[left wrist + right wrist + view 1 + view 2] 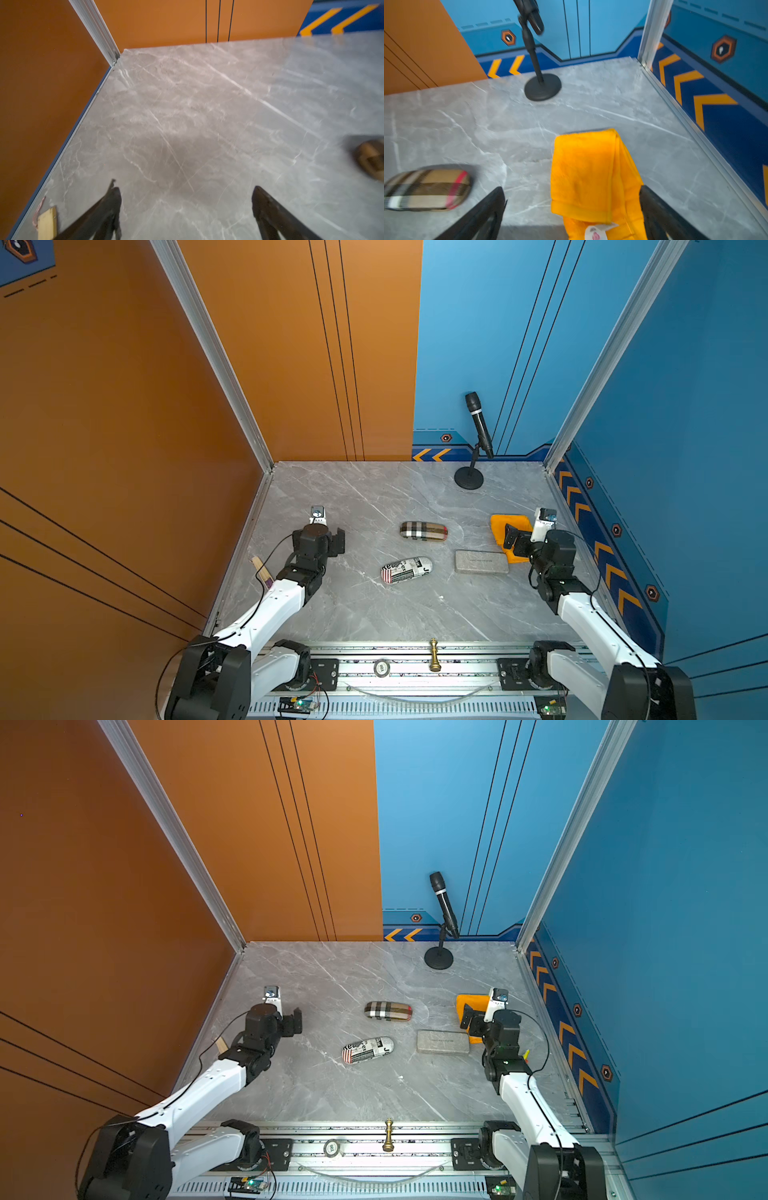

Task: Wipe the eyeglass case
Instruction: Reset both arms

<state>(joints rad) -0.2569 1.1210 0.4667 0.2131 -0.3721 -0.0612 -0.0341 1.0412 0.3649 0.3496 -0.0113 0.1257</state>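
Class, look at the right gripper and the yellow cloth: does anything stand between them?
Nothing visible does. The right gripper, jaws open, is directly at the yellow cloth; the plaid case lies clear to one side.

Newsprint case: black print on white; "Rea" and "ex" readable at one end, a large "J" at the other, the rest too small. Lies between the jaws of the left gripper and those of the right gripper, nearer the left pair.
Grey case: one faint line of print on the lid, unreadable; just beside the right jaws.
Tag: white with a pink-red round emblem, no letters legible; on the yellow towel between the right jaws.
Chevrons: orange arrow signs on the dark blue wall band, beyond the right jaws.
Hexagon badges: orange and black, white mark, no text; above the chevrons.
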